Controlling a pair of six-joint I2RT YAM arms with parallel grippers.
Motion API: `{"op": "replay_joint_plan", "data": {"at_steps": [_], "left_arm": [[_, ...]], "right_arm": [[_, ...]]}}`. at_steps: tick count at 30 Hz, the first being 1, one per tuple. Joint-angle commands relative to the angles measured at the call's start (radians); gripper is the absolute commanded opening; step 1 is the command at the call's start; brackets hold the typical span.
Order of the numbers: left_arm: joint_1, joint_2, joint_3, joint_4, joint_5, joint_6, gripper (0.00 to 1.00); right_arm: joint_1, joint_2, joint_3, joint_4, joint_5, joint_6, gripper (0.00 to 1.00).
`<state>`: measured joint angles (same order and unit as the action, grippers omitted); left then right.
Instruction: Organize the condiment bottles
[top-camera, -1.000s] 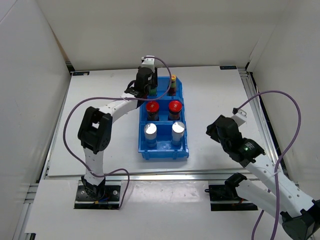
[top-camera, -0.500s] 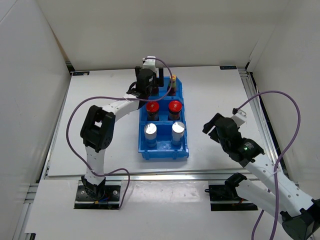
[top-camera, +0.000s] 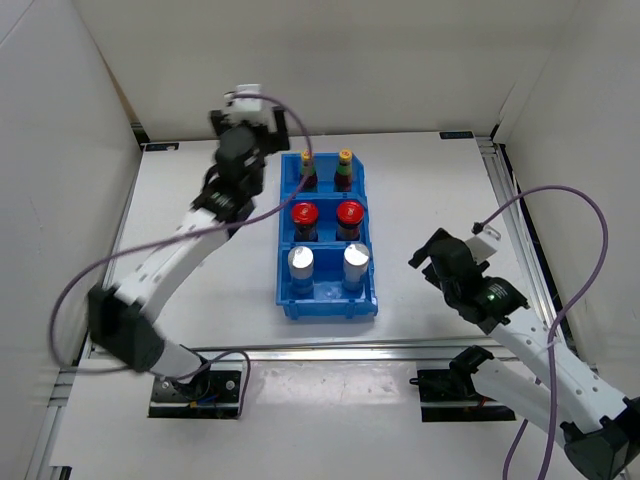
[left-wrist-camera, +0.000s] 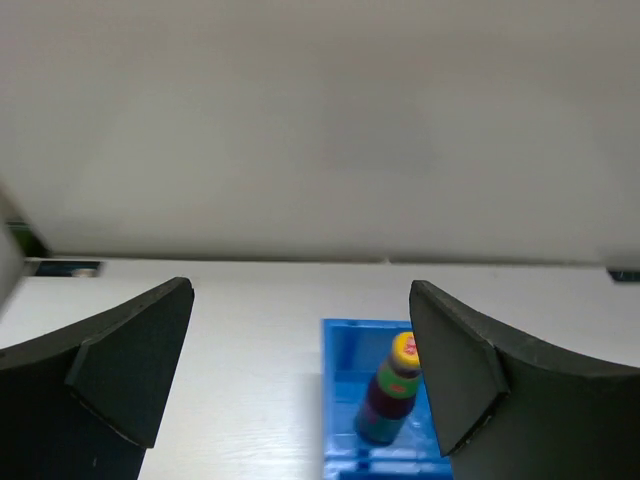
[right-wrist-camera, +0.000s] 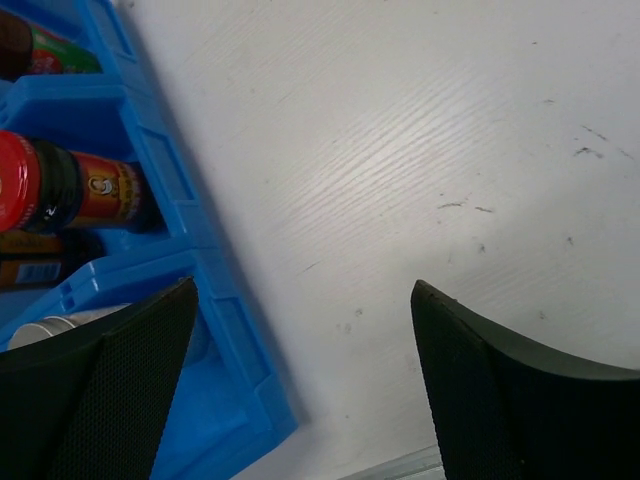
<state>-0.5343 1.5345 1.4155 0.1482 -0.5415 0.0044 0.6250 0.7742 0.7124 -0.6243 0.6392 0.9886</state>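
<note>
Blue three-compt plastic bin sits on white table, approx ctr, long axis running near-to-far. Far compt: two slim dark yellow-capped bottles upright side by side, L one & R one. Mid compt: two squat dark red-lidded bottles side by side, L & R. Near compt: two white-blue silver-topped bottles, likewise L & R. Left gripper is raised over the table, just L of & behind bin's far-L corner, not touching it. Right gripper is R of bin, level w/ near compt, well apart from it; in its wrist view bin's R wall lies to the L, w/ R red-lidded bottle behind that wall.
</note>
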Motion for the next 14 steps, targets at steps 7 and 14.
{"op": "replay_joint_plan", "data": {"at_steps": [7,14], "left_arm": [[0.060,-0.755,-0.633,-0.145,-0.214,-0.053,1.00],[0.079,-1.106,-1.009,-0.024,-0.268,0.061,1.00]], "right_arm": [[0.005,0.029,0.157,-0.256,0.149,0.010,0.99],[0.025,0.093,0.237,-0.367,0.126,0.016,0.99]]}}
